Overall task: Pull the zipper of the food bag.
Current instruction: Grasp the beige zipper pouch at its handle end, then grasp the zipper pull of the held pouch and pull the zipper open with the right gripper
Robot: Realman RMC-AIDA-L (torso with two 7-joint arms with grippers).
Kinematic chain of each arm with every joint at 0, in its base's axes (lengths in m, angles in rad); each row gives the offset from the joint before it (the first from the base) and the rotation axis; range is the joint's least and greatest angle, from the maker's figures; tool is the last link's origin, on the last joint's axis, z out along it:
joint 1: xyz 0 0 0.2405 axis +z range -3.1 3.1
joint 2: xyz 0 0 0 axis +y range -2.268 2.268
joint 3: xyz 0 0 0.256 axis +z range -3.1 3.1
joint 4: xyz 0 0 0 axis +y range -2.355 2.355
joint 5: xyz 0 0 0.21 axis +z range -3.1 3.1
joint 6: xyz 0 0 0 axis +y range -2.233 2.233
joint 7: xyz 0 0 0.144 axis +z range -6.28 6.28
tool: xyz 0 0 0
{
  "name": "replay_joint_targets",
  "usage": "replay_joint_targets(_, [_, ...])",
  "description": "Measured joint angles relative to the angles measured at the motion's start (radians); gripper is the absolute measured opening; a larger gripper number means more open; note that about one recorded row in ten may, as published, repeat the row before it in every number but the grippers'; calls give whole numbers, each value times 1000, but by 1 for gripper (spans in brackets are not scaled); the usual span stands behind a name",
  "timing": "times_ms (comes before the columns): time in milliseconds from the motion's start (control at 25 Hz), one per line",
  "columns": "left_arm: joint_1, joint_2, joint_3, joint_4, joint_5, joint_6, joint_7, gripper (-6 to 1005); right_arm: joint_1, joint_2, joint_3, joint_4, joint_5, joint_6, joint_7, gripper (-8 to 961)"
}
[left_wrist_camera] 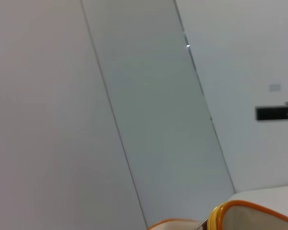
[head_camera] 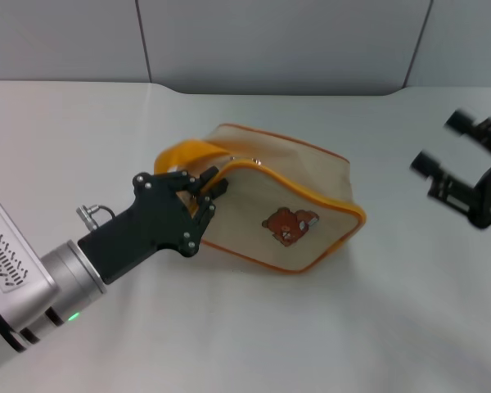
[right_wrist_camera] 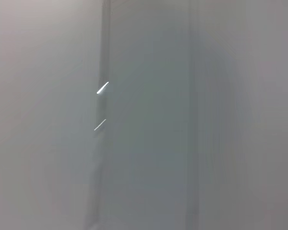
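Nearest the camera, by the table's front left corner: left arm, silver forearm and black wrist, reaching toward the middle of the table [head_camera: 409,327]. Left gripper [head_camera: 213,190]: black, at the left end of the food bag, fingers drawn close together about the corner where handle and top panel met. Whether they actually pinched the pull tab could not be told; the tab itself was too small to pick out.

Middle of the table, slightly left of centre: food bag [head_camera: 270,205], cream canvas, orange piping, lying tilted with the brown bear print [head_camera: 289,225] facing up and forward. Orange loop handle [head_camera: 184,155] at its left end, behind the gripper. Zipper [head_camera: 245,165]: a short stretch of the line showed just beyond the fingertips, along the upper edge.

Toward the right edge of the table: right gripper [head_camera: 439,144], black, held above the surface, jaws apart, well clear of the bag, holding nothing.

Step in hand, as judged: gripping the bag's orange-trimmed edge at the left end; drawing not visibly begun. Next move would call for the right gripper to come in to the bag's right side while the left keeps its hold. The bag was held at its left end by the left gripper but could slide along with the pull.
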Motion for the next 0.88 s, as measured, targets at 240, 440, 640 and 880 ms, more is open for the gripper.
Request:
replay_joint_targets(240, [-30,0,16,33,1,75,39,111,41,4,5,359,178,81,-681,767])
replay_joint_targets(440, [-47,1,21,55,2,120,39,112,98,6,-5,513,163,175,-1018,765])
replay_joint_targets(640, [-58,2,24,63,2,133,36,108,127,6,-3,554,137,246,-1135,762])
replay_joint_targets(880, [-67,1,32,72,2,135,36,103,133,7,-2,552,26,266,-1143,760])
